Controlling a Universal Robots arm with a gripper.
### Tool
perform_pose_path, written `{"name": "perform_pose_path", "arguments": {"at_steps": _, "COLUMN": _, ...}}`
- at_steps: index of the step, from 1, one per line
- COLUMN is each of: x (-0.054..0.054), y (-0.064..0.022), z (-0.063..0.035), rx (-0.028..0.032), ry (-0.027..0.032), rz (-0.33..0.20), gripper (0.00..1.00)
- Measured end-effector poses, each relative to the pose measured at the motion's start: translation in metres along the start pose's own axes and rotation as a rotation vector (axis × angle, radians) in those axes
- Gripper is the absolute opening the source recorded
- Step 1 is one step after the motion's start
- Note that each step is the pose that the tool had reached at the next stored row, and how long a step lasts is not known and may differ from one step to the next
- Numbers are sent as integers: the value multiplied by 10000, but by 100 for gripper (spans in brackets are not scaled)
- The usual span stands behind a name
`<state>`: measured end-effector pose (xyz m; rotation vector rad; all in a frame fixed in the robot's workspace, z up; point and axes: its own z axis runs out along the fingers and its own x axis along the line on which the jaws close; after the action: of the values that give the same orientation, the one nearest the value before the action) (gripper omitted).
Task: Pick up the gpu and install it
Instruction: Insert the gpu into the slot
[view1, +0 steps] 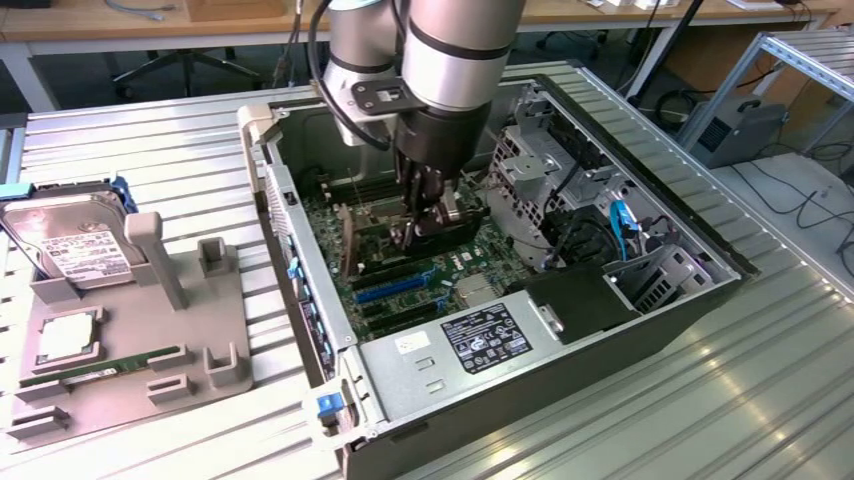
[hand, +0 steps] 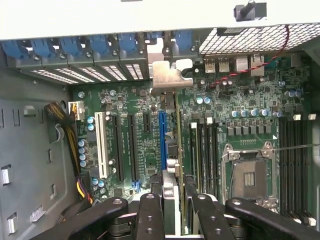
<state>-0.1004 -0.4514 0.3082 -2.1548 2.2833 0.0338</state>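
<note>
Black gripper (hand: 172, 207) fingers (hand: 150, 215) are clamped on the gpu (hand: 171, 165), which stands on edge below them inside the computer case (view1: 694, 270), its silver bracket (hand: 167, 75) ahead at the rear slots. Installation is underway; seating seemingly calls for a straight push into the motherboard (hand: 240, 115) slot.

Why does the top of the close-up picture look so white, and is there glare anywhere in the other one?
In the wrist view, the case edge along the top catches strong light and washes out to blank white, while the motherboard below stays evenly lit and readable; the fingers up close look dark and soft. In the exterior view, the ribbed metal table shows bright streaks of reflected light.
</note>
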Motion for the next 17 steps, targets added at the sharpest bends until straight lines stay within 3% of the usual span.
{"name": "perform_pose_path", "arguments": {"at_steps": 12, "x": 17, "y": 71, "z": 133, "rx": 6, "ry": 96, "rz": 2, "gripper": 27}}
{"name": "perform_pose_path", "arguments": {"at_steps": 17, "x": 20, "y": 87, "z": 179, "rx": 13, "ry": 208, "rz": 3, "gripper": 27}}
